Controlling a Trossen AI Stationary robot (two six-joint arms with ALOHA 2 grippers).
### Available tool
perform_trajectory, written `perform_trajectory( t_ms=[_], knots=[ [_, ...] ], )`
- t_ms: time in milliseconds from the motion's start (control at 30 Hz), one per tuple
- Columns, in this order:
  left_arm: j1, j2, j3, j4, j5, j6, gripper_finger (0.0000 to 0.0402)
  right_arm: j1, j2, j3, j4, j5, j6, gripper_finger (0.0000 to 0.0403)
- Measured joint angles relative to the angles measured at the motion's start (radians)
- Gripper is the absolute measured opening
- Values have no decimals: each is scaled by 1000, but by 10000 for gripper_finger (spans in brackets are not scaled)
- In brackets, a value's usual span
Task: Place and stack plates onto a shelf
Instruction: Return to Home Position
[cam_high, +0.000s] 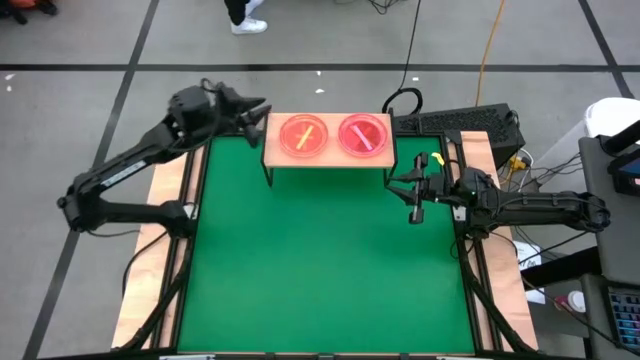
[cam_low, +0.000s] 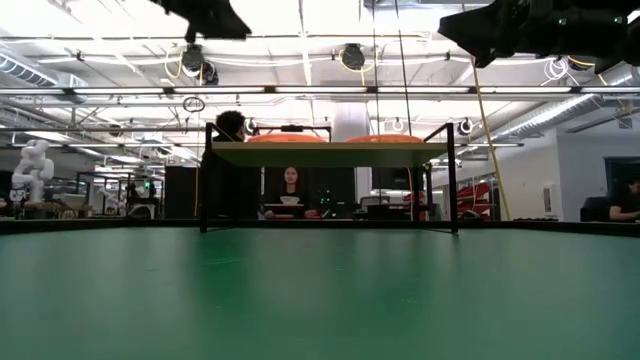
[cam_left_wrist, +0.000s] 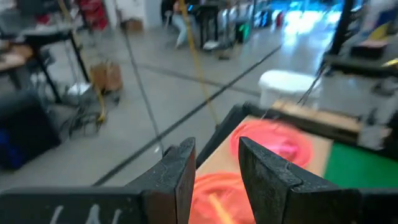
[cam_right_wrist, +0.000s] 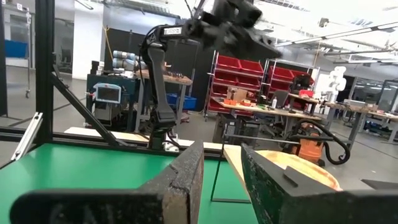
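The light-wood shelf (cam_high: 328, 158) stands on black legs at the table's far middle. Two stacks of plates rest on it: an orange one with a yellow stripe (cam_high: 303, 136) and a pink one (cam_high: 364, 135). The low view shows the shelf (cam_low: 330, 152) with both stacks (cam_low: 285, 138) (cam_low: 385, 139) on top. My left gripper (cam_high: 262, 114) hovers by the shelf's far left corner, open and empty; its wrist view shows the gripper (cam_left_wrist: 216, 168) above the orange plates (cam_left_wrist: 214, 199), with the pink plates (cam_left_wrist: 273, 140) beyond. My right gripper (cam_high: 398, 182) hangs just right of the shelf, open and empty (cam_right_wrist: 222, 180).
Green table surface (cam_high: 320, 260) stretches from the shelf to the near edge, bordered by wooden strips (cam_high: 150, 260). A large black object and cables lie beyond the far right corner. People sit in the room behind the table (cam_low: 290, 190).
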Motion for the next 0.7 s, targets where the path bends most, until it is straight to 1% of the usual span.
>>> perform_trajectory(
  t_ms=[100, 167, 300, 433, 500, 567, 633, 700],
  knots=[
    [-59, -74, -15, -10, 0, 0, 122, 0, 0, 0, -10, 0, -15, 91],
    [-102, -126, -45, -11, -20, 0, 109, 0, -8, 0, -28, 0, -30, 91],
    [-164, -243, -151, -11, -108, -6, 78, 0, -57, 0, -76, 0, -35, 91],
    [-222, -375, -279, 76, -114, -45, 56, 0, -157, 0, -153, 4, -48, 91],
    [-253, -434, -343, 135, -115, -50, 44, 0, -213, 0, -199, 34, -56, 91],
    [-282, -482, -403, 189, -115, -50, 32, 0, -263, 0, -246, 86, -60, 91],
    [-305, -521, -454, 219, -115, -49, 21, 0, -305, 0, -290, 129, -64, 91],
    [-324, -551, -499, 239, -115, -50, 10, 0, -339, 0, -322, 149, -69, 91]
  ],
)
